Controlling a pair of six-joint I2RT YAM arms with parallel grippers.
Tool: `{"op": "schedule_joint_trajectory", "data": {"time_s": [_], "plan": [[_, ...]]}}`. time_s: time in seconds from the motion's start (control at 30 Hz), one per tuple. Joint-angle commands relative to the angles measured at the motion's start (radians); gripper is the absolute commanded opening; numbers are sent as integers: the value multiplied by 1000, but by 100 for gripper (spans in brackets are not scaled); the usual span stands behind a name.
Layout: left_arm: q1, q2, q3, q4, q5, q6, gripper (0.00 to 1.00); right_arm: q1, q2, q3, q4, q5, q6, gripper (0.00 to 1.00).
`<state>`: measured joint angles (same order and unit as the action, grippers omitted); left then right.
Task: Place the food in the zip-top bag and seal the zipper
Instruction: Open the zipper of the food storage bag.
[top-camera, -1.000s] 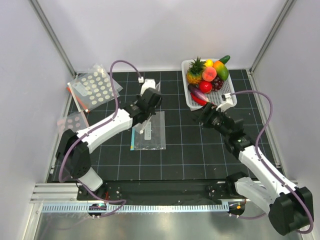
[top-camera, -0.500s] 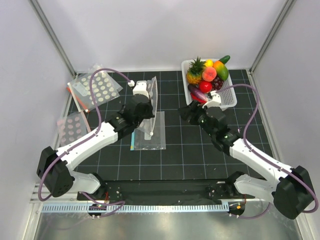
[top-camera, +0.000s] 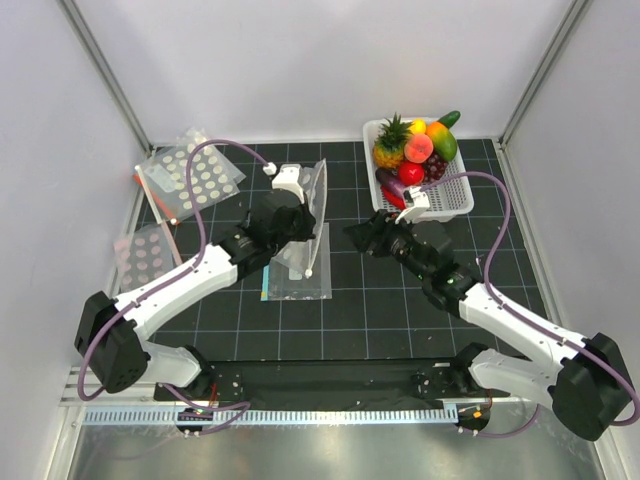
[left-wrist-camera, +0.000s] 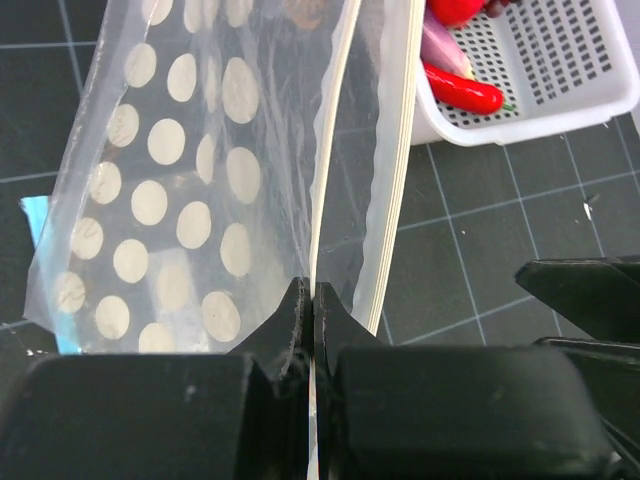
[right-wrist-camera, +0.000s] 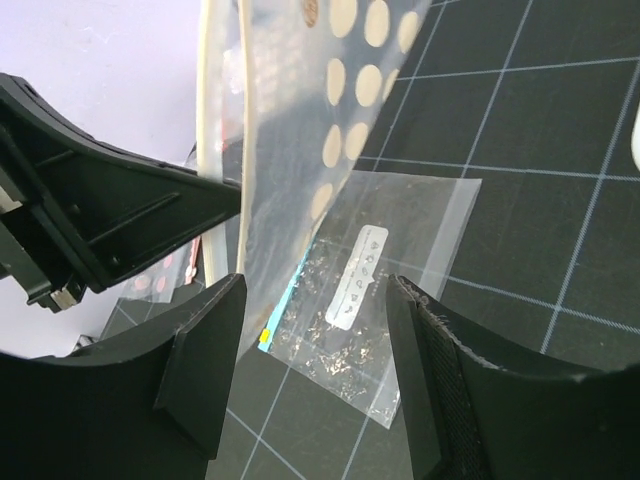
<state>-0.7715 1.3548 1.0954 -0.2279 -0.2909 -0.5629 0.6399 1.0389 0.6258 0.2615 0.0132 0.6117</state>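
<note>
**Bag.** Clear plastic zip-top bag w/ rows of white round dots (left-wrist-camera: 180, 200) is up off the black gridded table mat (top-camera: 380, 300), hanging on edge nr mat centre, above the flat bag lying there. Print on it: white dots. Empty as far as the clear film shows.

**Zipper.** Thin cream press-seal strip (left-wrist-camera: 333, 150) runs along the mouth, past the L fingers. The 2 lips stand apart, so the mouth is partly open.

**L gripper** (left-wrist-camera: 308, 300): jaws closed, pinching one zipper lip partway along its length. The other lip hangs free just to the side.

**R gripper** (right-wrist-camera: 315, 340): jaws apart, nothing betw. them. It sits close beside the dotted bag on the basket side, w/ the bag edge nr one finger. Contact: can't tell.

**Labels.** Plain clear flat bag w/ blue edge strip (right-wrist-camera: 370, 290) lies on the mat under the hanging bag. It has a small white label (right-wrist-camera: 358, 272) w/ grey marks, too small to read.

**Containers.** White perforated plastic basket (top-camera: 455, 200) sits at the far R of the mat and holds all the produce:
- orange-yellow toy pineapple w/ green crown (top-camera: 389, 148)
- round red fruit (top-camera: 411, 172)
- purple eggplant (top-camera: 392, 180)
- red chili pepper (left-wrist-camera: 465, 92)
- pink peach (top-camera: 418, 147)
- yellow lemon (top-camera: 417, 126)
- green-orange mango (top-camera: 442, 142)
- dark grapes (top-camera: 435, 167)

Far L, well apart from all this: a stack of more dotted clear bags (top-camera: 190, 175), and one more dotted bag by the L wall (top-camera: 145, 245).
</note>
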Motion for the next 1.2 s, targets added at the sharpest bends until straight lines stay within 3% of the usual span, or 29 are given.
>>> {"op": "schedule_joint_trajectory", "data": {"time_s": [0.0,0.83,0.97,1.17], "plan": [[-20,3,6,56,48,-19,0,10,-5,-3,79,-51,-20,64],[-135,78,66,56,35,26,0,40,151,58,39,74,-27,45],[-141,60,70,42,3,41,0,40,138,60,-4,117,-23,26],[-173,24,145,-51,-79,92,0,55,46,89,-92,114,-32,6]]}}
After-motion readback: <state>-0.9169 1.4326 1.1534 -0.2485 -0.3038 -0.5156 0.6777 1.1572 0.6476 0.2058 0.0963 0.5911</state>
